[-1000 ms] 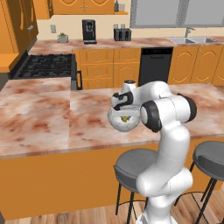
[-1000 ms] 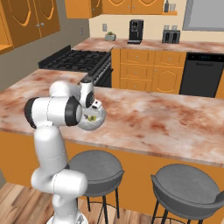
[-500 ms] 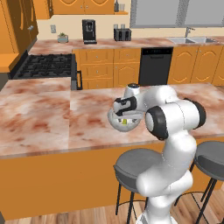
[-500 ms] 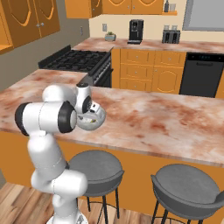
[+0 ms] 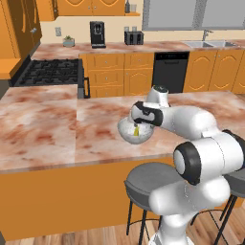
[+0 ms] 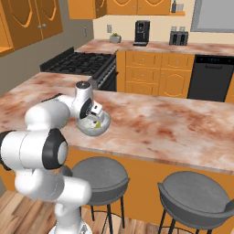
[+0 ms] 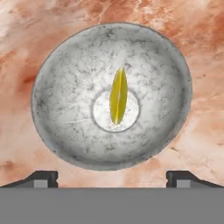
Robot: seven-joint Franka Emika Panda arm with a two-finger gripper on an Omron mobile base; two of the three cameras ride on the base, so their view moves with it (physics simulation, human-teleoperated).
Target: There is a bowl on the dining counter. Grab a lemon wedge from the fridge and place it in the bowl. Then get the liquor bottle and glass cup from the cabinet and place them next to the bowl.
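We see the lemon wedge (image 7: 118,96) lying dead centre in the bowl (image 7: 65,78) on the tabletop (image 7: 201,122), so that step looks done. Our claw (image 7: 112,178) hangs released at the bowl's 6 o'clock, holding nothing.

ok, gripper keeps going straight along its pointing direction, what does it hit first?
Likely the bowl. The open gripper points straight down at it, fingertips wide apart. Depth between the two is unclear.

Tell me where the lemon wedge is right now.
The lemon wedge lies at the bottom of the bowl on the dining counter, ahead of the open gripper.
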